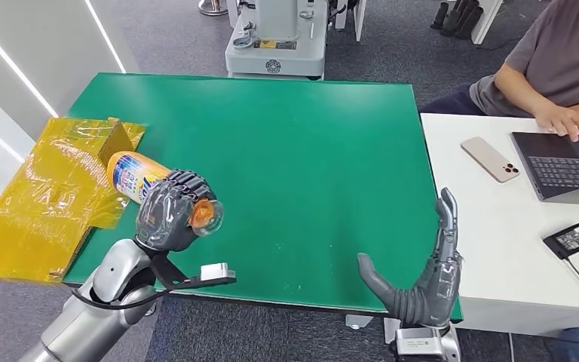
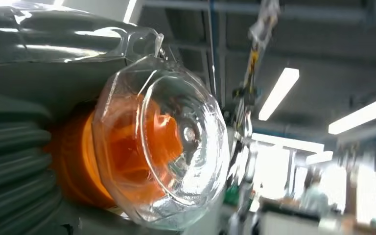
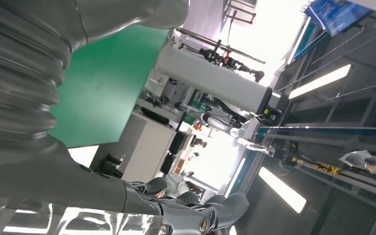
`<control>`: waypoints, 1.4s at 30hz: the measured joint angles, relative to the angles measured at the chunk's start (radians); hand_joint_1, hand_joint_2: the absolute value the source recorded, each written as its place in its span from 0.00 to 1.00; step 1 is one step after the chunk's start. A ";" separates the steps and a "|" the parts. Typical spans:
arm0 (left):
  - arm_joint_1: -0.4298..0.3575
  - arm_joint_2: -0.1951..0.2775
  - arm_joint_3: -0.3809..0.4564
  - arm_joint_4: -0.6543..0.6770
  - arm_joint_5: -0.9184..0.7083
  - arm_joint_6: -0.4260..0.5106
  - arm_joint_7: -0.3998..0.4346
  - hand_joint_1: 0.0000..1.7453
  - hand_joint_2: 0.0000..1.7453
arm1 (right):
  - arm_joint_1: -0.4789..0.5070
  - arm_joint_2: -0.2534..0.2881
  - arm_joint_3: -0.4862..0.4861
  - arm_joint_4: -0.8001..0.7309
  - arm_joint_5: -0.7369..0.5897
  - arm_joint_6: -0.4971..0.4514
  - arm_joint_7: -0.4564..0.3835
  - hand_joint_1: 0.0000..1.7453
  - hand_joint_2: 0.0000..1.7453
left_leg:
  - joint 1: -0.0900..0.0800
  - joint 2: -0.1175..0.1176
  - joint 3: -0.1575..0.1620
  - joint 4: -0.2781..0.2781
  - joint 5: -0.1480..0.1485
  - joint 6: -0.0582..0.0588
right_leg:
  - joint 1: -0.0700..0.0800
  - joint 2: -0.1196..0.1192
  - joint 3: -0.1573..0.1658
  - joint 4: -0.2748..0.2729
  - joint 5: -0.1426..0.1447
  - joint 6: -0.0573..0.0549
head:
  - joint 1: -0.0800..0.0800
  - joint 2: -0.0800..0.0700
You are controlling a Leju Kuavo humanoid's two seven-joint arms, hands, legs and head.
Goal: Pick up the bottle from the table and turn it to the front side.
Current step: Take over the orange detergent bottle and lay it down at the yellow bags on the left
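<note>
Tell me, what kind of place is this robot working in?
Probably an office-style robotics lab. A green table serves as the test bench, a person types on a laptop at a white desk beside it, and a machine base stands behind.

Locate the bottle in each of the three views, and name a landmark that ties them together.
Head view: the bottle lies tilted in the left hand, clear cap toward the camera, above the green table.
Left wrist view: its clear cap and orange neck, close up.
Right wrist view: not in it.
Shared landmark: the green table, in head and right wrist views.
</note>
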 joint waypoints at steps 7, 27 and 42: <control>-0.040 0.015 -0.027 0.222 -0.098 0.002 0.025 1.00 1.00 | 0.012 0.000 -0.010 -0.008 0.001 0.022 -0.001 0.00 1.00 | 0.000 0.001 0.000 0.000 0.000 0.000 | 0.000 0.001 0.000 0.000 0.000 0.000 | 0.000 0.000; -0.219 0.038 -0.058 0.792 -0.306 0.043 0.028 1.00 1.00 | 0.020 0.016 -0.014 -0.023 -0.021 0.023 0.009 0.00 1.00 | 0.000 0.001 0.000 0.000 0.001 -0.001 | 0.000 0.001 0.000 0.001 0.000 0.000 | 0.000 0.000; -0.395 0.057 -0.124 0.965 -0.281 -0.082 -0.112 1.00 1.00 | -0.013 0.035 0.003 -0.023 -0.013 0.037 0.026 0.00 1.00 | 0.000 0.001 0.000 0.000 0.001 -0.001 | 0.000 0.001 -0.001 0.001 0.000 -0.001 | 0.000 0.000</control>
